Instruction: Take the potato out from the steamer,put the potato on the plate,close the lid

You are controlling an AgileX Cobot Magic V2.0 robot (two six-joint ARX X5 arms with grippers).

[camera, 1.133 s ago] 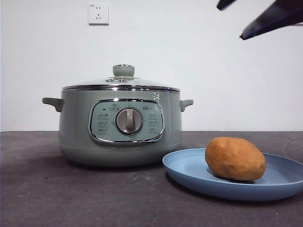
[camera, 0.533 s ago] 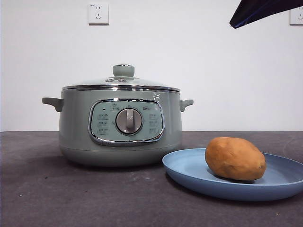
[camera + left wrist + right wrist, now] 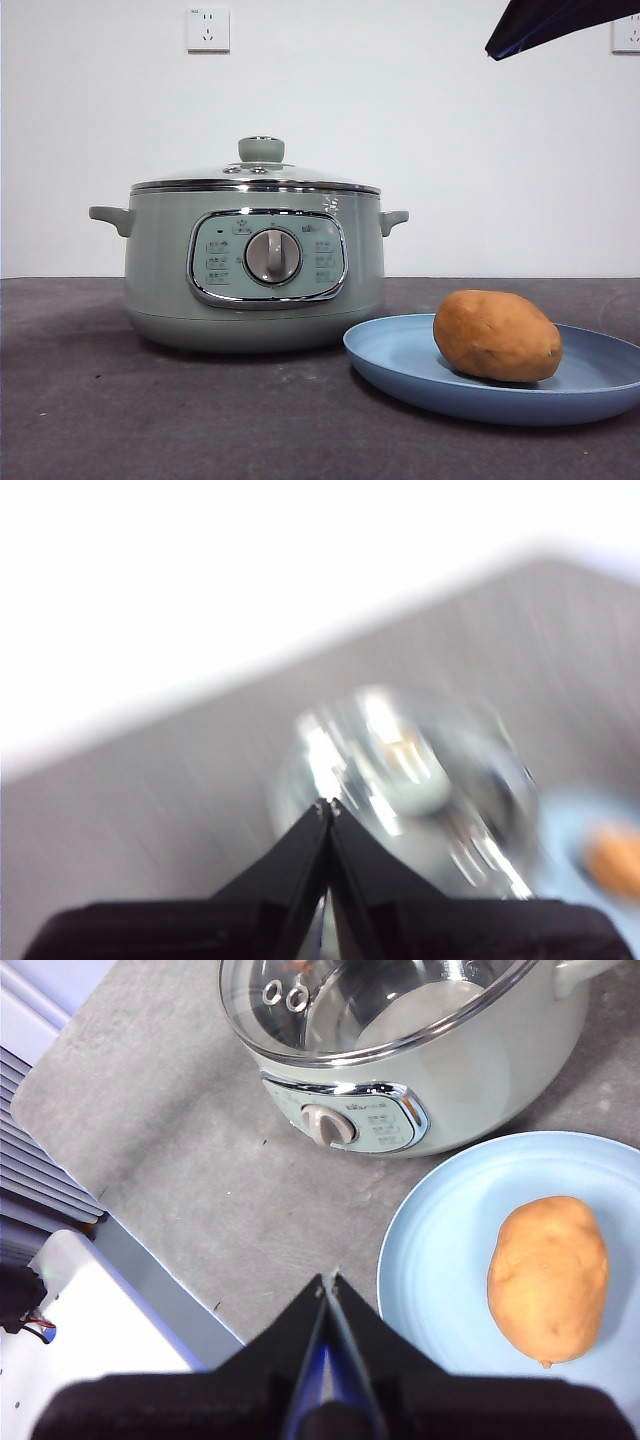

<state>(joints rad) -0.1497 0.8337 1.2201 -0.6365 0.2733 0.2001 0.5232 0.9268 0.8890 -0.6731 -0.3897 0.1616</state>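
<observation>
Nothing on the table has shifted since the earlier frames; only the dark arm tip at the top right of the front view has drawn in from a second ago and now sits as it did half a second back. Largest, the steamer (image 3: 254, 268) stands left of centre on the grey table (image 3: 150, 410), its dial facing the camera. On it rests the lid (image 3: 256, 178), seated level on the rim with the pale green knob upright. Just beside the steamer, to its right and nearer the camera, lies the plate (image 3: 400, 362), and the potato (image 3: 497, 336) lies on its side on it. Both arms are raised clear: the right gripper (image 3: 329, 1280) hangs above the table near the plate's edge with its jaws pressed together and empty, and the left gripper (image 3: 327, 806), in a blurred view above the lid, is likewise closed on nothing.
</observation>
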